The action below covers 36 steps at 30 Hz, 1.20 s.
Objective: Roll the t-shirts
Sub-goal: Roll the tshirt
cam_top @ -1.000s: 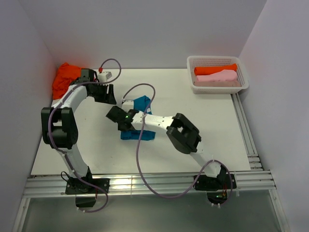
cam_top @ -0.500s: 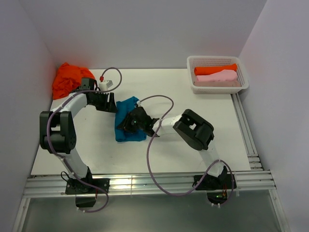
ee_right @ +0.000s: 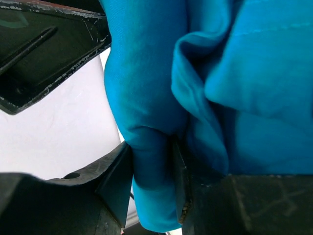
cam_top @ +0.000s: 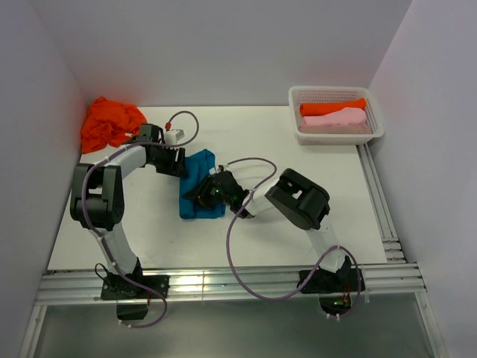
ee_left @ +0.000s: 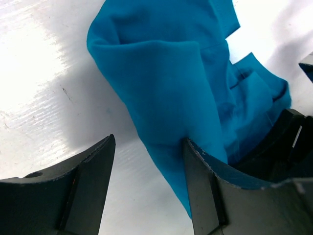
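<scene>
The teal shirt lies bunched left of centre on the table, one fold pinched in the right jaws. The left jaws gape empty at its edge; best they bite that edge so both turn the roll evenly and tight
</scene>
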{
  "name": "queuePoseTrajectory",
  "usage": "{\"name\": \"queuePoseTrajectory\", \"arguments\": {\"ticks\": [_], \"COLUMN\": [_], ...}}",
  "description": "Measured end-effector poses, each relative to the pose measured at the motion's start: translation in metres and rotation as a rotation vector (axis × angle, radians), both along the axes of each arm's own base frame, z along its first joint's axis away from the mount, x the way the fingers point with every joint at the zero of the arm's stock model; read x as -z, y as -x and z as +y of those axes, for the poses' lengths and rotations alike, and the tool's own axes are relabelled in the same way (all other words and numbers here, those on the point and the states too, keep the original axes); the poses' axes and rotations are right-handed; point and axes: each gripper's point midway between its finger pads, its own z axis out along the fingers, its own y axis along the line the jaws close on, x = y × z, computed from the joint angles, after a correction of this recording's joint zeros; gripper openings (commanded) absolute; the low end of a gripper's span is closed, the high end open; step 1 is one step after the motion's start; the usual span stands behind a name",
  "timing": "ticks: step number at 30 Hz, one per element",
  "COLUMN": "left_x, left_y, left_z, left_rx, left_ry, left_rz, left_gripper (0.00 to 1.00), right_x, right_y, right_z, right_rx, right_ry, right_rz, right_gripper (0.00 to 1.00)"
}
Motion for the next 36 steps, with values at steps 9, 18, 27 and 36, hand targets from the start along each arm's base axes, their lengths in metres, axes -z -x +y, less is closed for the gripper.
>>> {"name": "queuePoseTrajectory", "arguments": {"ticks": [9,18,27,36], "left_x": [0.008,0.007,0.009,0.009], "left_y": [-0.005,-0.01,-0.013,-0.012], "left_z": [-0.01,-0.006,-0.005,-0.005], "left_rx": [0.007,-0.008,-0.013,-0.011], "left_ry": [-0.068,-0.101,-0.118,-0.121], "left_rz": [-0.026,-0.037,-0.036,-0.03], "left_gripper": [0.61,0.62,0.62,0.61], "right_x": [0.0,-0.037,-0.079,-0.038], "right_y": [-0.006,-0.012,-0.017,-0.013], "right_z": [-0.017,-0.015,-0.002,-0.006], "right_rx": [0.111,0.177,0.191,0.12], "right_ry": [0.215,0.517,0.667,0.808], "right_rz": [0.013,-0.104,-0.231,-0.261], "right_gripper": [0.49,0.54,0.54,0.52]}}
